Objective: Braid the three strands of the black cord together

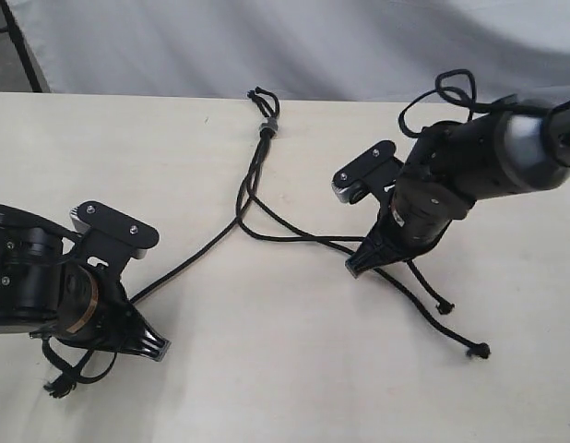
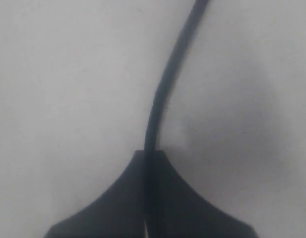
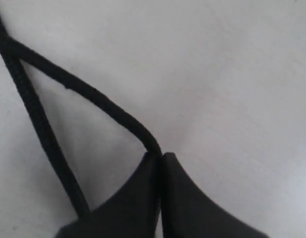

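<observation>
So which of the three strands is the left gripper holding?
The lone strand running off to the left, pinched in the shut left gripper; the other two strands trail right, towards the right gripper.

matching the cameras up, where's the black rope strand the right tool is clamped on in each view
Exterior view: the thin black rope strand runs from mid-table rightward into the shut right tool.
Right wrist view: the strand slants down into the shut tool tips.
Left wrist view: not in it; the left tool grips another strand.
Shared landmark: the right tool's tips, in the exterior and right wrist views.
</observation>
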Controlling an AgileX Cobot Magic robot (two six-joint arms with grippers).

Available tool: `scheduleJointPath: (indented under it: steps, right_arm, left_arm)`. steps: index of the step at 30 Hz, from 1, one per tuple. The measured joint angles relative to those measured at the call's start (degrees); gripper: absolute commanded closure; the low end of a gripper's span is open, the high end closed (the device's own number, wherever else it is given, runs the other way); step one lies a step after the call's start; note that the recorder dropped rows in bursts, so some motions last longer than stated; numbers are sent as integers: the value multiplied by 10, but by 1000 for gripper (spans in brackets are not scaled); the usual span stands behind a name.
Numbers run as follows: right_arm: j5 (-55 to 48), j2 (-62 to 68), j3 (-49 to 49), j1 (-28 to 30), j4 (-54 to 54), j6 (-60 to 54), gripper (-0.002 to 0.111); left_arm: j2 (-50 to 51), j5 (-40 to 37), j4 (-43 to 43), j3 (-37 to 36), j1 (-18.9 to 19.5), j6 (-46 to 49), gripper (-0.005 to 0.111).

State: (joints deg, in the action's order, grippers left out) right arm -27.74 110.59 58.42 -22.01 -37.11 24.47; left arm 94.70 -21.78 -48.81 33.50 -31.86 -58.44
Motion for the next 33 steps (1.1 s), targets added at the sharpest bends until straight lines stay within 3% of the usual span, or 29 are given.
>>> scheduleJointPath:
  steps: [9,15,18,21,26,33]
  right_arm:
    - [-34,21,3,-31,75,-58,108]
    - [-30,-20,-42,-177,210,-171,108]
    - [-24,-39,-51,-266,244,-185,108]
    - [-23,-61,-51,-315,250,-185,108]
    - [-59,-136,-29,-295,201,-148,108]
    - [-78,-202,-23,-171,137,-94,108]
  left_arm:
    - [0,0,0,0,0,-1,106]
    - [0,0,0,0,0,-1,106]
    - [0,0,0,0,0,-1,106]
    - [0,2,0,0,0,-1,106]
    - [0,-4,0,0,0,-1,106]
    - [0,-16,0,0,0,-1,106]
